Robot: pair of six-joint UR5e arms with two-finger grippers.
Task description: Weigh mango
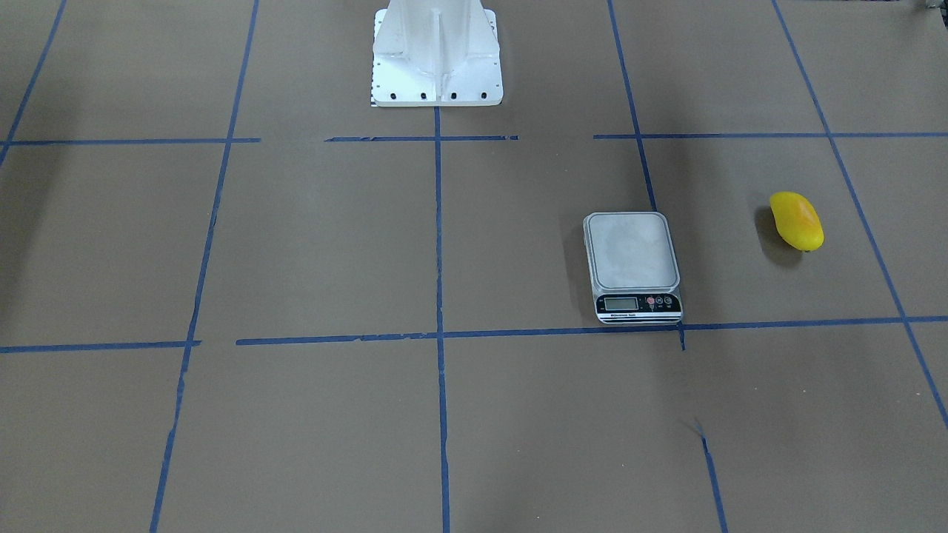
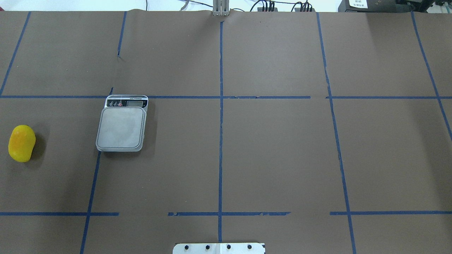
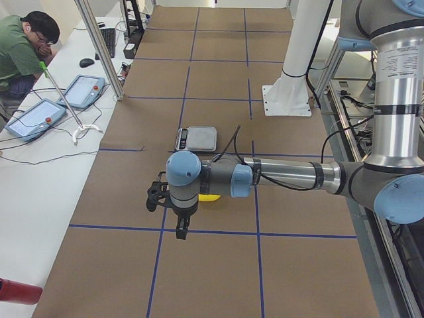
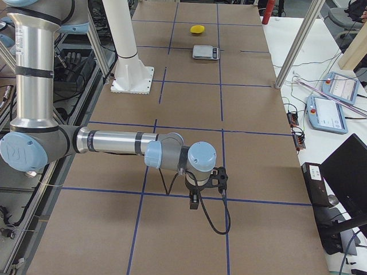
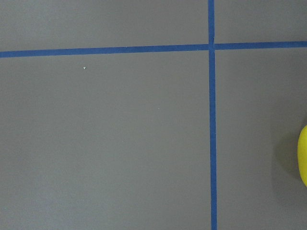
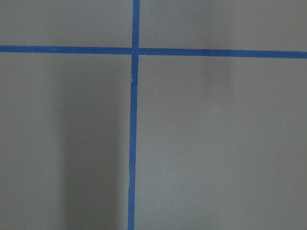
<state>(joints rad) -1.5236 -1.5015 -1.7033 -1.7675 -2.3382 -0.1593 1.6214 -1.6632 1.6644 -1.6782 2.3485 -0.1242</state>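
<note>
The mango (image 1: pixel 796 220) is a small glossy yellow fruit with an orange blush, lying on the brown table off to the robot's left (image 2: pixel 22 143). The scale (image 1: pixel 632 252) stands beside it with its silver platform bare (image 2: pixel 122 127). In the exterior left view my left gripper (image 3: pixel 180 228) hangs above the table close to the mango (image 3: pixel 211 197), which the arm partly hides. The left wrist view shows only the mango's edge (image 5: pixel 303 155). My right gripper (image 4: pixel 194 201) hangs over bare table far from the scale (image 4: pixel 206 51). I cannot tell whether either gripper is open or shut.
The white robot pedestal (image 1: pixel 435 55) stands at the table's middle on the robot's side. Blue tape lines (image 2: pixel 220 123) grid the brown table. An operator (image 3: pixel 20 46) sits at a side bench with tablets (image 3: pixel 83 91). A red object (image 3: pixel 16 291) lies at the near left end.
</note>
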